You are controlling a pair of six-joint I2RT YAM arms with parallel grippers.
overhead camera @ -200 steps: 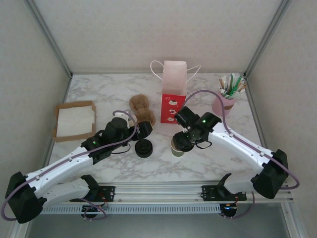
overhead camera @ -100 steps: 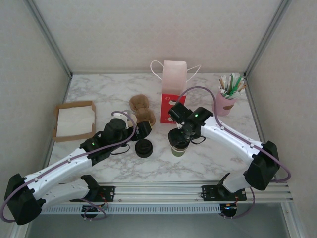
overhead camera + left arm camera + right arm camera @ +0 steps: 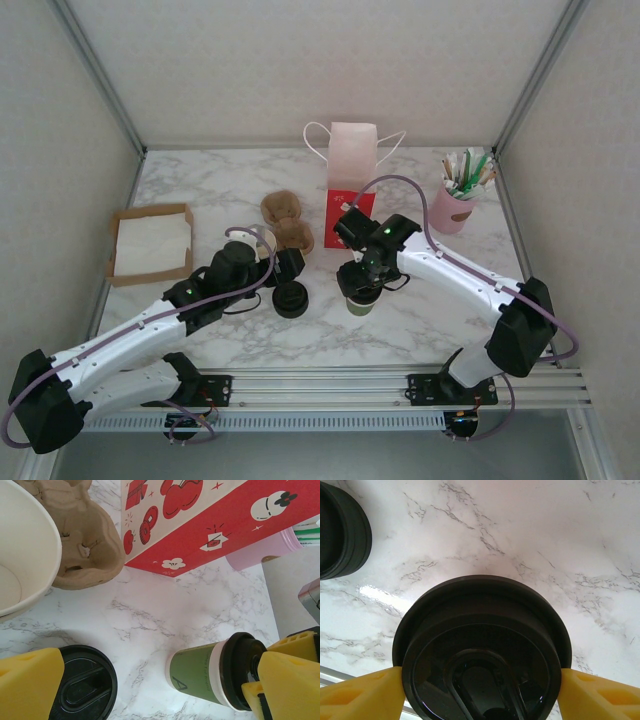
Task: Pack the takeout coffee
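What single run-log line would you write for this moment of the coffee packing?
right gripper: shut on takeout coffee, at its lid | left gripper: open, empty | takeout coffee: upright, outside bag

- Bare marble table point(image 3: 420, 320) lies open right of and nearer than the takeout coffee point(image 3: 361, 303).
- Far side: red bag point(image 3: 351, 205) stands close.
- Left: loose black lid point(image 3: 290, 299), brown cup carrier point(image 3: 287, 222) beyond.

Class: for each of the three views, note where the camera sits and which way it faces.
Top external: above and behind the robot, looking down at the table; left gripper and right gripper show.
Left wrist: low on the left arm, facing the red bag; own yellow fingers.
Right wrist: straight down onto the takeout coffee, own fingers flanking it.
Shared: all three see the takeout coffee.
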